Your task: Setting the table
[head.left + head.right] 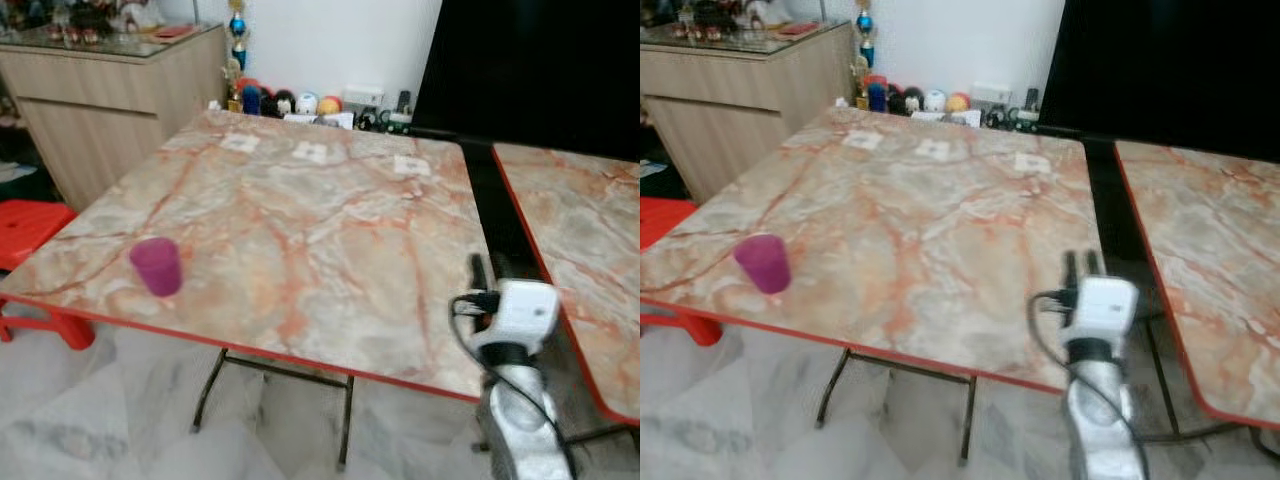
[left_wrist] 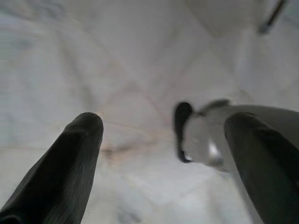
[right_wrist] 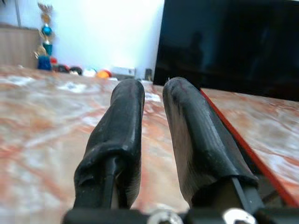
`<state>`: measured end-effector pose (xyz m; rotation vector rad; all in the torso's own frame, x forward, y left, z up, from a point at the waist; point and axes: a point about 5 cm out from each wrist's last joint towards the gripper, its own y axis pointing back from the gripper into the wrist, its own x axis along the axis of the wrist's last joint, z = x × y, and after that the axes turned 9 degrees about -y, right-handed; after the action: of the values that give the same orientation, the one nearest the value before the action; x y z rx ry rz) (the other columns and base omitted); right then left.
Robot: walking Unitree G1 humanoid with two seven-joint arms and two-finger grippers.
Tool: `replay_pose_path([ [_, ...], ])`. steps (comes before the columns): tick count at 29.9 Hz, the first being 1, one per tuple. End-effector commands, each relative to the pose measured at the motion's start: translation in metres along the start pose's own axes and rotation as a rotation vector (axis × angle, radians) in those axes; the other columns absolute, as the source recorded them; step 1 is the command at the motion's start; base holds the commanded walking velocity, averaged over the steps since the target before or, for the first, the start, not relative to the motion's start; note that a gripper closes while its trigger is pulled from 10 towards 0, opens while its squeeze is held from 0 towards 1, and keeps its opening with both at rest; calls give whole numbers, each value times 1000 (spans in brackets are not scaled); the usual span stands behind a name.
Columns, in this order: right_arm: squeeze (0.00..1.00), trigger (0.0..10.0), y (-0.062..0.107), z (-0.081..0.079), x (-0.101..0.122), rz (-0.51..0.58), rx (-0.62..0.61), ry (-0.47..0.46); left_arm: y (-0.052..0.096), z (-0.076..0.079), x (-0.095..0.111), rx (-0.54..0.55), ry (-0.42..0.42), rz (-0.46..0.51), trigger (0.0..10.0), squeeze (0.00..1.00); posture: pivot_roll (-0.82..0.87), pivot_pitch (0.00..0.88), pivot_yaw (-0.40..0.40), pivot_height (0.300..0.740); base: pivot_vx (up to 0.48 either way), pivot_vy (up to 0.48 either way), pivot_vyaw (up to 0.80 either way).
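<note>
Your right hand, fingers nearly together and empty, hovers over the marbled, red-edged desk. A purple plastic cup stands well apart from it. Your left hand hangs spread above the floor.

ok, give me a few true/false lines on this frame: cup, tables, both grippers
1. A purple cup stands upright near the near-left edge of the marble table. True.
2. The right gripper holds the cup. False: it is over the table's near-right corner, far from the cup, holding nothing.
3. A second marble table stands to the right, apart from the first by a dark gap. True.
4. The left gripper is shut over the table. False: its fingers are spread, and it hangs above the pale floor.
5. Plates are laid on the table. False: the cup is the only tableware on it.
</note>
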<state>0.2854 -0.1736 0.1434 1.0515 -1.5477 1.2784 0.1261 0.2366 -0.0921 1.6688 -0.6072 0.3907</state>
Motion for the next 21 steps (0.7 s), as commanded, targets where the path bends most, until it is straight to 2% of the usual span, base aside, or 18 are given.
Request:
replay_pose_path([
  [1,0,10000,3,13,1,-7,-45,23,2,8,-7,-22,8,-27,10000,0,-5,58,-28,740,0,480,0],
  [13,0,10000,-1,12,3,3,-46,22,0,9,-4,-21,9,-26,10000,0,0,66,-34,740,0,480,0],
  [19,0,10000,8,20,1,-15,-89,52,0,11,-5,-26,3,-23,10000,0,-2,69,-34,740,0,45,0],
  [21,0,10000,14,31,2,-18,-166,95,1,12,-6,-28,0,-24,10000,0,-2,75,-36,740,0,0,0],
])
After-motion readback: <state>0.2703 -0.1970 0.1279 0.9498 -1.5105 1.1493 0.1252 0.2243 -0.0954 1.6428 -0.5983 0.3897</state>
